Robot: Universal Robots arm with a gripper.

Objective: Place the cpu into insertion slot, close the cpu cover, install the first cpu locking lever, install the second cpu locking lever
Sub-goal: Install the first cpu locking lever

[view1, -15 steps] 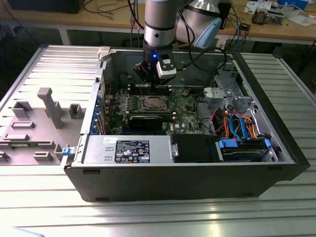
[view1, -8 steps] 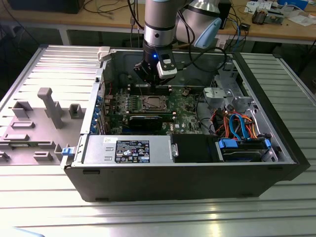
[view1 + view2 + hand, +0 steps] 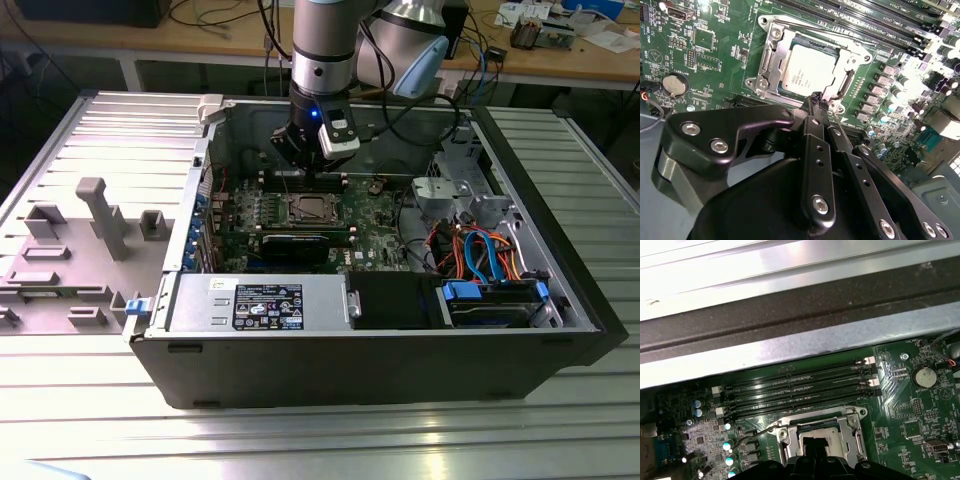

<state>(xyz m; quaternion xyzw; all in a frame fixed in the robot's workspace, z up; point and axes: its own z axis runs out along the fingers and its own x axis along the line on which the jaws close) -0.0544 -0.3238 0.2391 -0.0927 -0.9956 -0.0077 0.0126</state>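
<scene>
In the exterior view the arm reaches down into the open computer case (image 3: 400, 370) lying on the ribbed metal table (image 3: 90, 420), and its gripper (image 3: 312, 168) hangs low over the green motherboard (image 3: 375, 222), just behind the insertion slot (image 3: 307, 209) as that camera sees it; the slot sits directly below and slightly in front of the fingertips, with the long black expansion card (image 3: 293, 246) further out on its near side and the power supply (image 3: 262, 303) closer still. A bundle of orange and blue cables (image 3: 480, 255) lies well off toward the exterior view's right. In the second wrist view the black fingers (image 3: 816, 150) are drawn together into a single narrow tip, nothing visible between them, and that tip (image 3: 815, 97) stands right at the edge of the socket. The cpu (image 3: 807, 71) lies flat in the slot just beyond the tip, its silvery face showing through the large cut-out of the cpu cover (image 3: 771, 55), which lies down over it as a metal frame. A coin cell battery (image 3: 674, 84) sits well to one side of the fingers, and the memory slots (image 3: 880, 27) run past the far side of the socket. In the first wrist view the gripper's black body (image 3: 815, 467) sits over the near edge of the socket frame (image 3: 852, 432), with the dark memory slots (image 3: 800, 385) beyond it and the case wall (image 3: 790, 315) behind those.
</scene>
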